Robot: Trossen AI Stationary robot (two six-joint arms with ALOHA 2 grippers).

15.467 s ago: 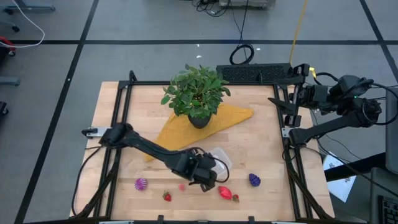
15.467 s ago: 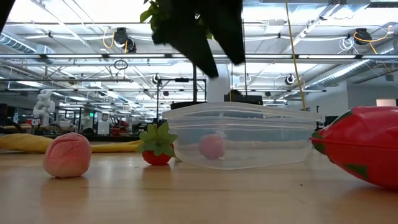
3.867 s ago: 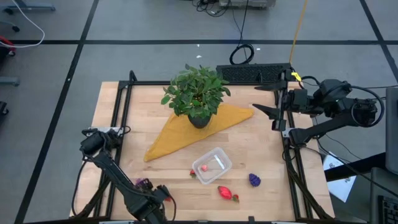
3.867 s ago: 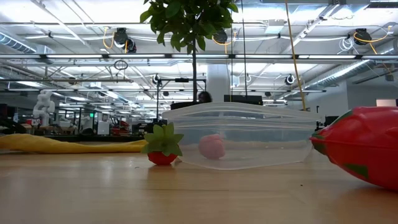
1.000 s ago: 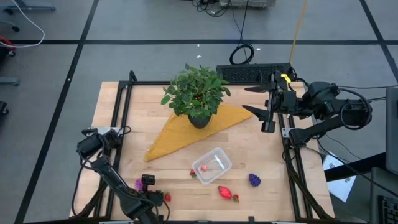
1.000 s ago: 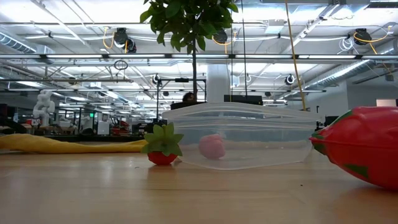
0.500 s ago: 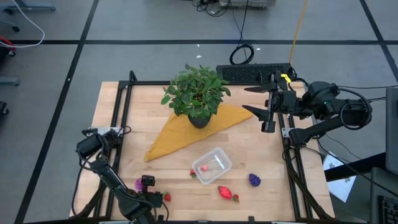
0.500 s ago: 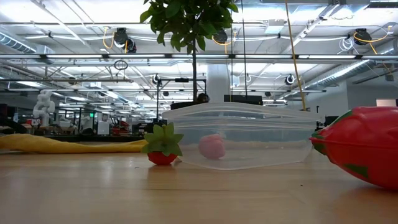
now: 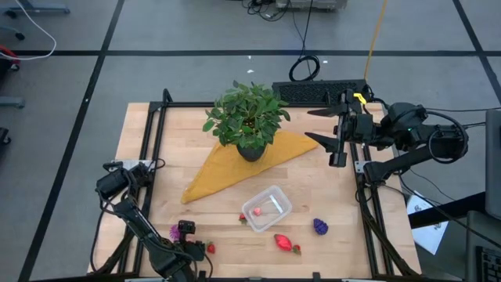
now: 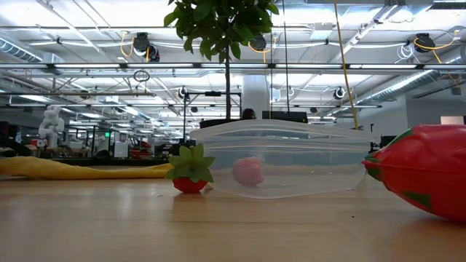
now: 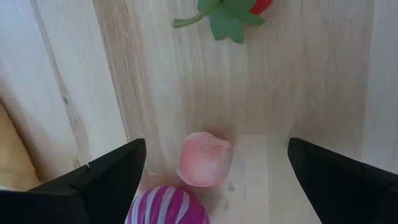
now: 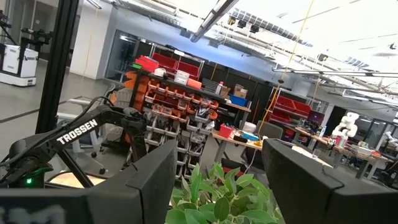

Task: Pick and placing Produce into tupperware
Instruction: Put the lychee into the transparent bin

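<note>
pale wood-grain table with a smooth matt top, clear glossy plastic tupperware, shiny red plastic-looking fruit, soft matt yellow cloth, matt pink round piece

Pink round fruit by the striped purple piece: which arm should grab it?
Left. Its open left gripper hangs right over the pink round fruit; the right gripper is raised at the table's far right edge.
</note>
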